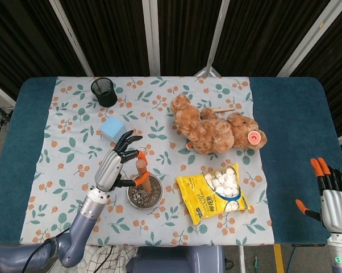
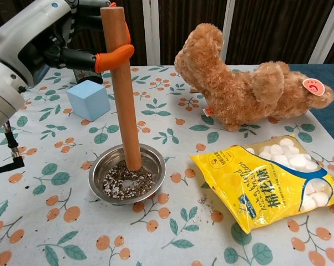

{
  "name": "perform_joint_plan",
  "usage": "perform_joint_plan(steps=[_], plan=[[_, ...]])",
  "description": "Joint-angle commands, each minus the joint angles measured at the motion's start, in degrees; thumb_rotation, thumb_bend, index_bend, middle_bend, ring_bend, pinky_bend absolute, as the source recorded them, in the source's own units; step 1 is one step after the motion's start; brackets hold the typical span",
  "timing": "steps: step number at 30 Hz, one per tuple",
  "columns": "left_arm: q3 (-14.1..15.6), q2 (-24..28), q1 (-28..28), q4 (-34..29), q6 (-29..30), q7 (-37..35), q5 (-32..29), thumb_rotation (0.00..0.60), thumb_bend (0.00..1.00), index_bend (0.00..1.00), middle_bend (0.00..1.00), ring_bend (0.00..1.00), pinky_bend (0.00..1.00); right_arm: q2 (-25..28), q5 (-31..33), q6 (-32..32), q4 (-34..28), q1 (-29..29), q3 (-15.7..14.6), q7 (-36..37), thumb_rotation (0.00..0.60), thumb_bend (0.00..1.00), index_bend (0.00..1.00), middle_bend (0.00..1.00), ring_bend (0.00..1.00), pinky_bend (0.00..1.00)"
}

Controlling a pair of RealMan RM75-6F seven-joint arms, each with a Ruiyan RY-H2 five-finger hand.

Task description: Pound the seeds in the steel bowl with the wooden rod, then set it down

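Head view gives me both robot hands; chest view only the left. Right robot hand (image 1: 332, 196) sits low at the right edge, over the right end of the blue bench (image 1: 290, 131), fingers straight and apart, nothing in it. Chest cam can't see it at all.

Left robot hand (image 1: 115, 166) is where the action is. Head view: it's just left of the steel bowl (image 1: 144, 191), orange-tipped fingers wrapped on the wooden rod (image 1: 143, 172). From up here the rod is foreshortened, basically a short stub, so I can't read its length or lean well. Chest cam fixes that: rod (image 2: 122, 88) reads full length, long axis near vertical, top tipped a bit left, lower end down inside the bowl (image 2: 127, 173) at the back-centre, touching or just at the seeds (image 2: 126, 182). Can't tell if it's pressing hard.

Grip: left robot hand (image 2: 42, 41) holds the rod high up, near the top end, an orange fingertip (image 2: 114, 56) curled across the front of it. Hand body is left of the rod, bowl below and right of the hand.

Chest cam also shows seeds as a dark-and-pale crushed mix on the bowl floor, w/ a few specks spilled on the floral cloth (image 2: 172, 233) near the yellow marshmallow bag (image 2: 272, 185). Head view too small for that.
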Motion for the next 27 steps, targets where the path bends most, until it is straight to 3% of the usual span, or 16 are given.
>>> perform_joint_plan(steps=[1, 27], plan=[[0.4, -0.6, 0.0, 1.2, 0.2, -0.6, 0.9, 0.6, 0.91, 0.6, 0.62, 0.16, 0.04, 0.1, 0.0, -0.1, -0.1, 0.1, 0.0, 0.0, 0.6, 0.23, 0.0, 0.0, 0.0, 0.0], [4.7, -5.5, 0.6, 12.9, 1.3, -4.9, 4.8, 0.6, 0.91, 0.6, 0.63, 0.17, 0.05, -0.1, -0.1, 0.0, 0.0, 0.0, 0.0, -0.1, 0.6, 0.23, 0.0, 0.0, 0.0, 0.0]])
